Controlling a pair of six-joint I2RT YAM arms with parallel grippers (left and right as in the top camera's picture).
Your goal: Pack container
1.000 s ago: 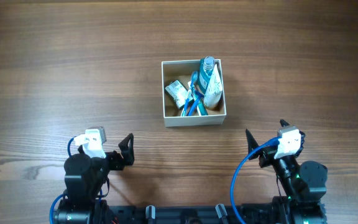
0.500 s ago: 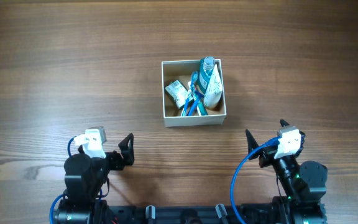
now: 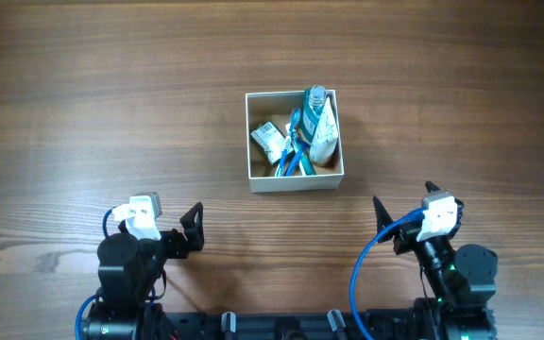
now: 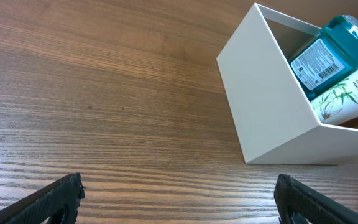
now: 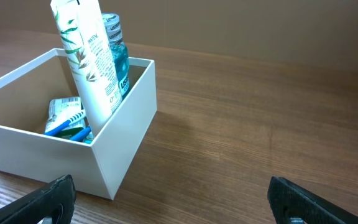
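The container (image 3: 295,179) is a square white-walled box in the middle of the table. It holds a white tube (image 3: 326,129), a blue bottle (image 3: 314,98), blue toothbrushes (image 3: 293,156) and a green-and-white soap packet (image 3: 269,139). My left gripper (image 3: 192,229) is open and empty near the front edge, below and left of the box. My right gripper (image 3: 385,219) is open and empty, below and right of it. The box shows at the top right of the left wrist view (image 4: 272,112) and at the left of the right wrist view (image 5: 123,137).
The table is brown wood (image 3: 111,104). Both arm bases sit at the front edge, with blue cables at each.
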